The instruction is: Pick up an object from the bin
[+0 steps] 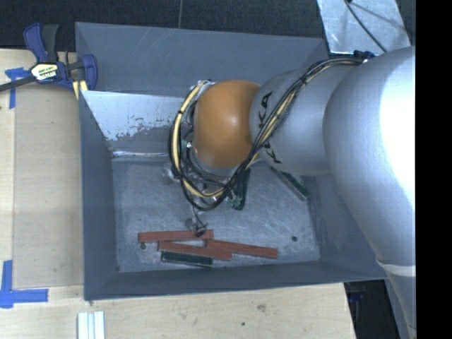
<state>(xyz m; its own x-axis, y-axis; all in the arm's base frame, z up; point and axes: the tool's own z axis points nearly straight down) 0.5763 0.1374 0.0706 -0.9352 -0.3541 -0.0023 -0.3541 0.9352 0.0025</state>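
My gripper pokes out below the orange dome, low over the front part of the bin. Just under it lies a red-brown flat stick, pointing left to right. A longer red-brown stick lies to its right, and another red-brown stick sits between them. A dark green stick lies at the front of this small group. Whether the gripper touches the top stick cannot be told.
A dark green piece hangs or lies by the cables under the dome. A grey-green stick lies partly under the arm at the right. The arm covers the bin's right and back.
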